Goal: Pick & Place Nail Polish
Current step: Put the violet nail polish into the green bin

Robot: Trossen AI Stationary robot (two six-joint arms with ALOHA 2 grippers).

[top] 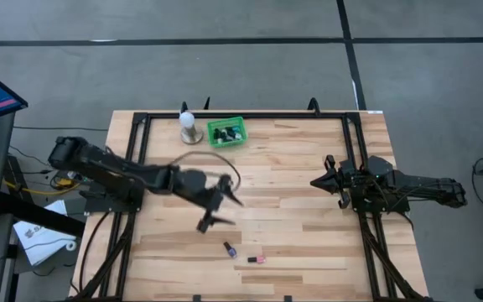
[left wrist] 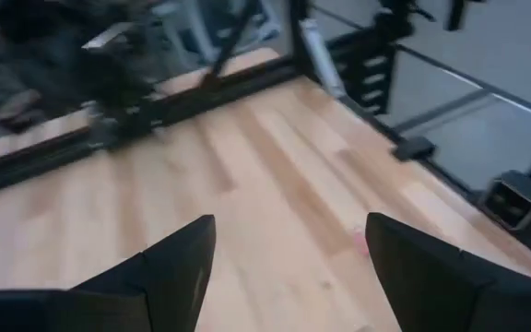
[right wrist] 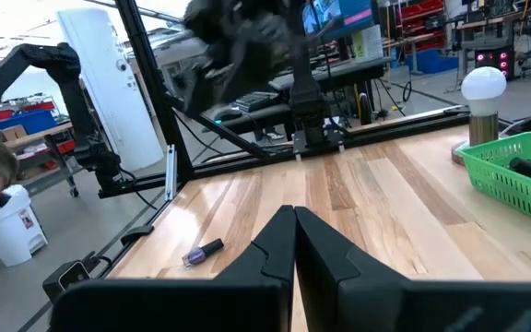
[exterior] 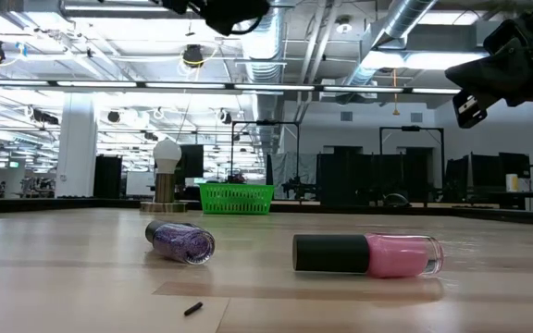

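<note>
1. Nail polish bottles lie on their sides at the near edge of the wooden table [top: 309,193]: a pink bottle [exterior: 368,255] with a dark cap, and just beside it a purple glitter bottle [exterior: 180,241], the two close but apart.
2. In the high view the purple one [top: 230,249] lies nearer the table's middle than the pink one [top: 257,260].
3. Above and a little beyond the purple bottle hovers the left gripper [top: 218,205], its fingers spread wide and holding nothing; the left wrist view shows bare wood between its two dark fingers [left wrist: 182,263].
4. At the table's right side the right gripper [top: 324,181] waits, its fingers pressed together and empty.
5. At the far edge stands a green basket [top: 226,132] with several dark-capped bottles inside.
6. Just beside the basket stands a white bulb-shaped thing [top: 189,126] on a round base.
</note>
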